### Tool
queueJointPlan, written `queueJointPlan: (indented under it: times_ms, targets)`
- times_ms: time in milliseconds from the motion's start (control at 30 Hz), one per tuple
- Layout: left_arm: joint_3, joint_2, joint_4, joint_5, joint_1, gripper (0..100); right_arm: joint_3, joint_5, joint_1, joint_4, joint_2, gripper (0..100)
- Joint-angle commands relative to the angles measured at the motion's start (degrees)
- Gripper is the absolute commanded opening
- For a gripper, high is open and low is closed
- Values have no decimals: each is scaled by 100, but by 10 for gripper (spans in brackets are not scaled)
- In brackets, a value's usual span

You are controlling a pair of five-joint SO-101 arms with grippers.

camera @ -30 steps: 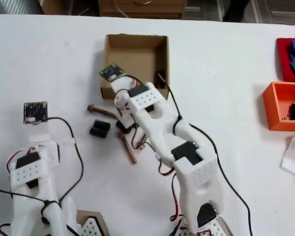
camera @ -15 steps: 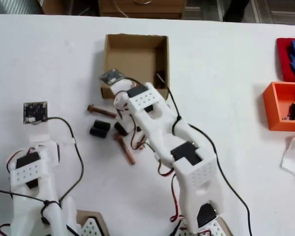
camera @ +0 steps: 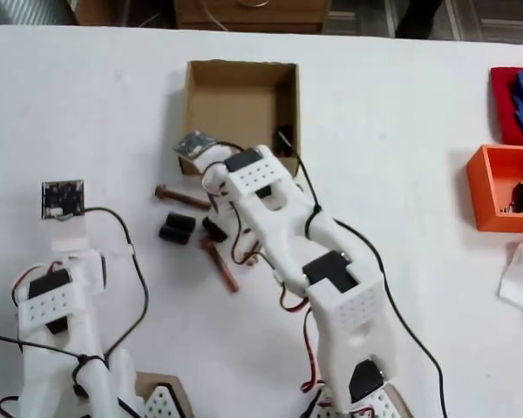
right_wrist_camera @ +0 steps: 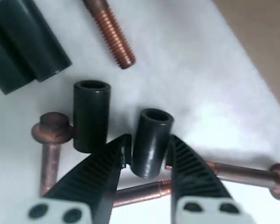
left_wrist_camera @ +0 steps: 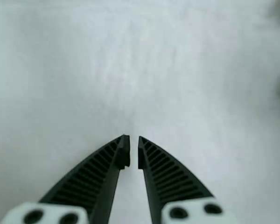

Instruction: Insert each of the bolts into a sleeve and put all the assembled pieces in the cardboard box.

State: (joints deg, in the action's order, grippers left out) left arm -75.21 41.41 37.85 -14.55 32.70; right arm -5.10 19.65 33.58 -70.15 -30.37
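In the high view the cardboard box holds an assembled piece at its right side. Loose bolts lie at its 7 o'clock on the white desk, so we judge most work remains. An orange bin sits at 3 o'clock.

Left wrist view: our left end effector is nearly closed and empty.

Right wrist view: our right end effector pinches one upright, unfilled sleeve
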Motion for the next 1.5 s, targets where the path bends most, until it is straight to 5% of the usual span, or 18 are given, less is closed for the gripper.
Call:
queueJointPlan:
  times_ms: [0, 400, 800, 1033, 1267, 1467]
  targets:
    - [48, 70, -97, 0, 26, 60, -53, 53, -13, -4, -22, 21]
    - [48, 70, -97, 0, 26, 60, -158, 18, -40, 4, 312, 22]
    - [22, 70, -70, -18, -246, 60, -123, -747, -391, -1033, 3547, 22]
    - [251, 70, 308, 255, -1363, 64, 1600, -703, -1798, -479, 5516, 22]
    - [1446, 62, 1960, 2611, -2875, 270, 4360, -738, -3011, 927, 7248, 22]
    - [2554, 62, 2945, 2804, -4273, 204, 5987, -756, -3213, 1877, 8075, 22]
